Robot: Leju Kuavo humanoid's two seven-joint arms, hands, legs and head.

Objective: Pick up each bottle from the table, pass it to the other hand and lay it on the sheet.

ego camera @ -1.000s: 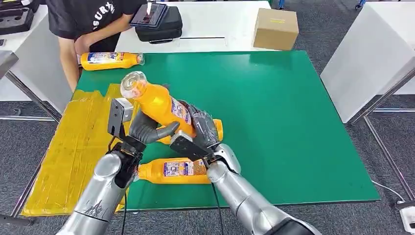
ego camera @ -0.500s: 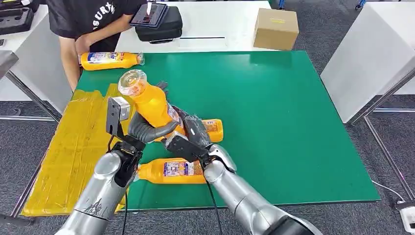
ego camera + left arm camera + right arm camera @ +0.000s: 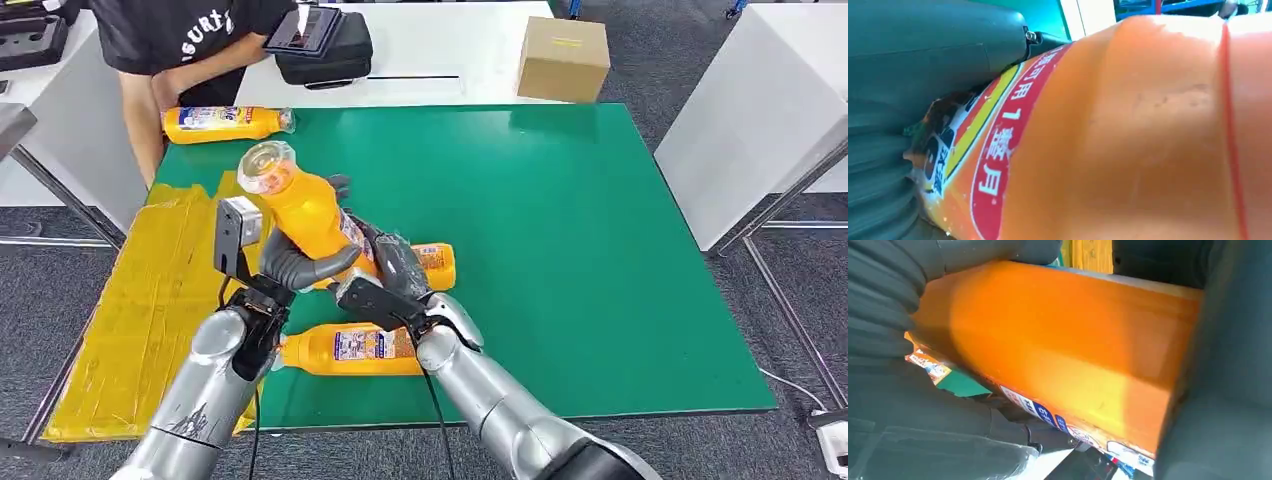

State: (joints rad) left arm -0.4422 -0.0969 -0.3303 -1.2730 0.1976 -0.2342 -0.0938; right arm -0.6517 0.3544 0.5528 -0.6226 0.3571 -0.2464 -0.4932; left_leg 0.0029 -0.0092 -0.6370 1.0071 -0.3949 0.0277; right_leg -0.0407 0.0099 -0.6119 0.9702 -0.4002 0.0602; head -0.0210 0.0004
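An orange bottle [image 3: 312, 215] with a clear cap is held tilted above the green mat, cap pointing up and to the left. My left hand [image 3: 298, 264] wraps its middle, thumb in front and fingers behind. My right hand [image 3: 396, 268] grips its lower end. The left wrist view has the bottle's red and yellow label [image 3: 1128, 130] close up beside my left hand [image 3: 923, 65]. In the right wrist view, the bottle [image 3: 1058, 350] lies across my right hand [image 3: 893, 315]. The yellow sheet [image 3: 150, 290] lies on the table's left part, just left of both hands.
A second bottle [image 3: 352, 350] lies on the green mat [image 3: 600, 250] under my arms, a third [image 3: 438, 265] behind my right hand. Another bottle [image 3: 225, 123] lies at the far left corner beside a person [image 3: 170, 50]. A cardboard box [image 3: 563, 58] and black case [image 3: 320, 45] sit beyond.
Both hands and the held bottle have shifted slightly left, toward the yellow sheet. The bottles lying on the table have not moved.
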